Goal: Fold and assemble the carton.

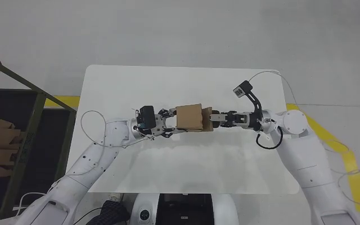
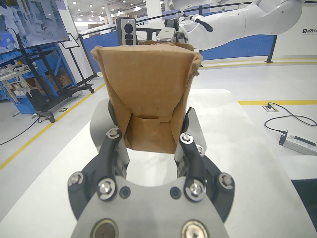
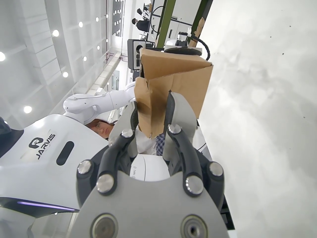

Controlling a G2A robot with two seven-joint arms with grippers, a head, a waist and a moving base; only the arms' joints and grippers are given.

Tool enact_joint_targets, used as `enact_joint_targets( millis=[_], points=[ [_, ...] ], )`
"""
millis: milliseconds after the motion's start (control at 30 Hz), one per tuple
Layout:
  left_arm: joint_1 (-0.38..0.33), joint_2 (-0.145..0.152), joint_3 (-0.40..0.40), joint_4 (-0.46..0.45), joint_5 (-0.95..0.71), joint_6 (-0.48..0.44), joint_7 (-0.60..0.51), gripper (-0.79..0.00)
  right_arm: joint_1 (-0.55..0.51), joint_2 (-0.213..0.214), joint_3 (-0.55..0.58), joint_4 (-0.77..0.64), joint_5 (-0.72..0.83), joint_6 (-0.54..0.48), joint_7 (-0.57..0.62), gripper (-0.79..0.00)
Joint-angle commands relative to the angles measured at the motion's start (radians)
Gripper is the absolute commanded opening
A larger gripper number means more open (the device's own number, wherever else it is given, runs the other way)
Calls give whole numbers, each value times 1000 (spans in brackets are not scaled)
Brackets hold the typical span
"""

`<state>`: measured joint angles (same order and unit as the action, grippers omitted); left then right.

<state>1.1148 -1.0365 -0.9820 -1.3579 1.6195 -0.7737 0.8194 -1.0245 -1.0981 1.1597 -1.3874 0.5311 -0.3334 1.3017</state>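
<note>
The carton point(image 1: 189, 117) is plain brown corrugated board, only partly formed, and it sits over the middle of the white table point(image 1: 169, 84), spanned between the two grippers; its underside is clear of the tabletop. In the left wrist view the carton point(image 2: 146, 92) shows one broad panel that is narrow at the gripper and widens away from it. Its far edge and corners are ragged and softened, side panels are folded inward, and there is a short slit with a small tucked flap near the narrow end. In the right wrist view the carton point(image 3: 173, 85) shows its other end: an open mouth with a diagonal crease across one face, loose flaps with torn edges, and a dark scuff on the flap that lies between the fingers. The left gripper point(image 1: 167, 121) meets the carton from the robot's left. Its fingers point(image 2: 112, 115) straddle the narrow end, one on each side wall, and clasp it, as the left gripper point(image 2: 151, 115) shows in its own wrist view. The right gripper point(image 1: 215, 120) meets it from the opposite side, and in its own view the right gripper point(image 3: 152, 105) is part open around the scuffed flap. Beyond the table's left edge stands a dark bin holding more cardboard point(image 1: 8, 140), and a yellow line point(image 1: 62, 101) is marked on the floor.
</note>
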Motion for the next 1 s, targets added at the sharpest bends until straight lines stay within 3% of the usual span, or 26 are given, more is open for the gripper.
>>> enact_joint_targets(
  millis=[0, 200, 967],
  points=[
    [-1, 0, 1, 0, 0, -1, -2, -397, 0, 0, 0, -1, 3, -1, 4, -573],
    [-3, -1, 4, 1, -2, 0, -4, -397, 2, 1, -3, 0, 9, 0, 9, -619],
    [5, 2, 2, -11, 10, 11, 6, -385, 12, 2, -23, -21, -36, 23, -34, -643]
  ],
)
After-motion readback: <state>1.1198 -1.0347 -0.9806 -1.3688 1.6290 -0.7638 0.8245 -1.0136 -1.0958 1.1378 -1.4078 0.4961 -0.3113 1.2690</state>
